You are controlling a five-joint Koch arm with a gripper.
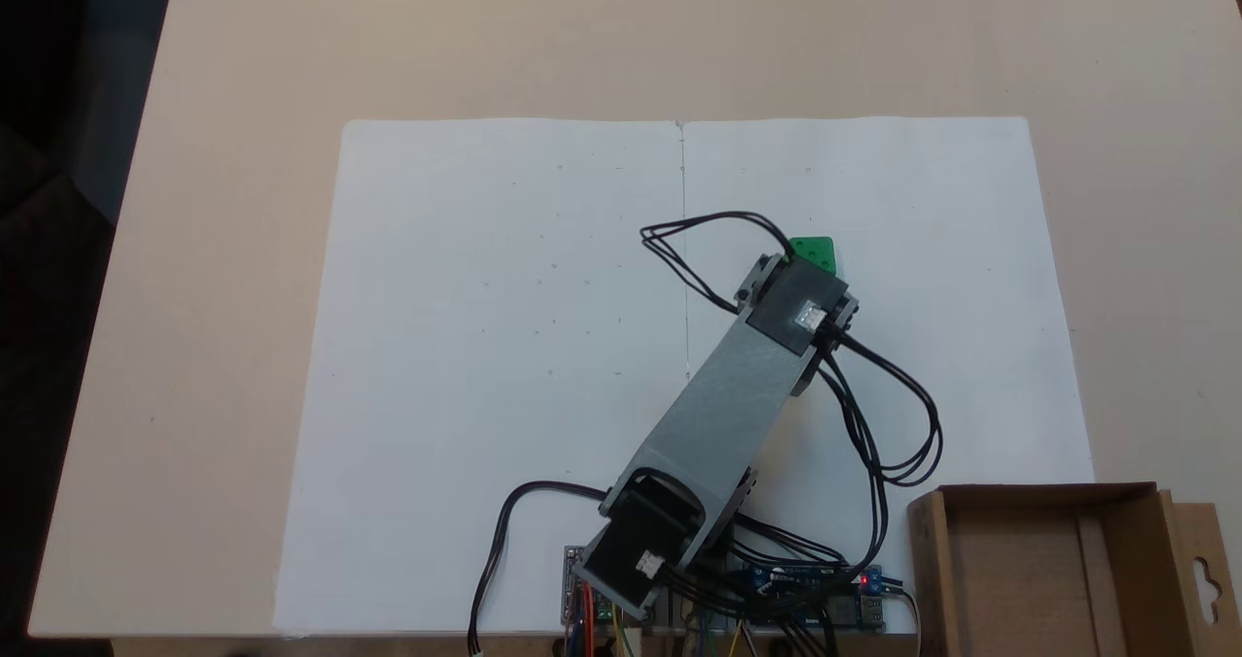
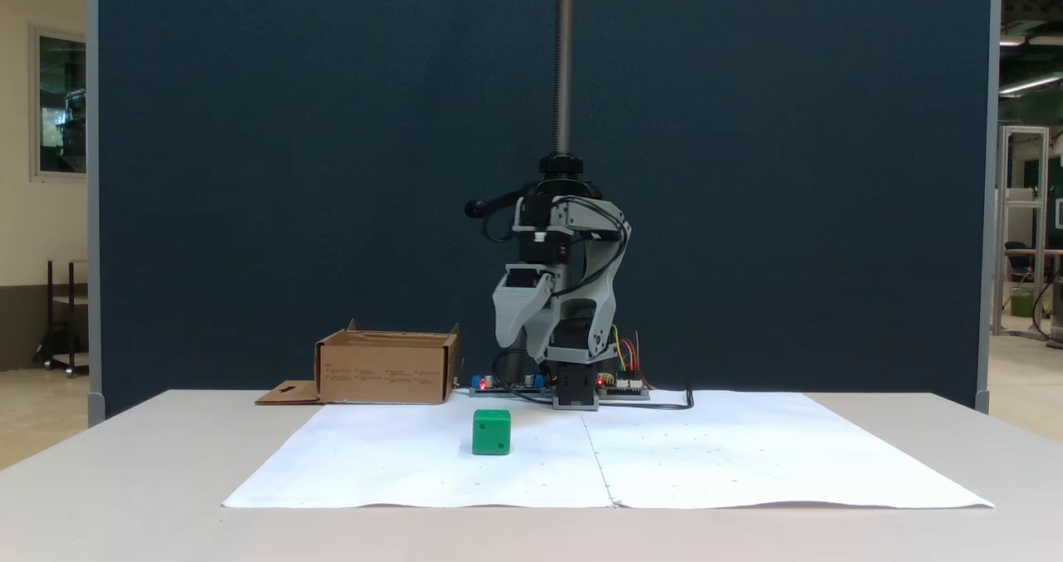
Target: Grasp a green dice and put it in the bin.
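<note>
The green dice [image 1: 815, 249] lies on the white paper, right of the centre seam in the top-down fixed view, and the arm's wrist [image 1: 800, 308] overlaps its near edge. From the front, the dice [image 2: 492, 432] stands alone on the paper. The gripper [image 2: 519, 348] hangs pointing down well above and behind it, touching nothing. Its jaws are part open. The cardboard bin [image 1: 933, 579] sits at the bottom right corner with its hang-tab flap [image 1: 1203, 579] folded out. Seen from the front, the bin [image 2: 386, 373] is left of the arm's base.
Two white sheets [image 1: 485, 346] cover the middle of the beige table [image 1: 194, 249]. Black cables [image 1: 902, 424] loop out beside the arm. A circuit board [image 1: 810, 579] with lit LEDs sits by the base. A metal pole [image 2: 565, 56] rises behind the arm before a dark blue panel [image 2: 291, 172].
</note>
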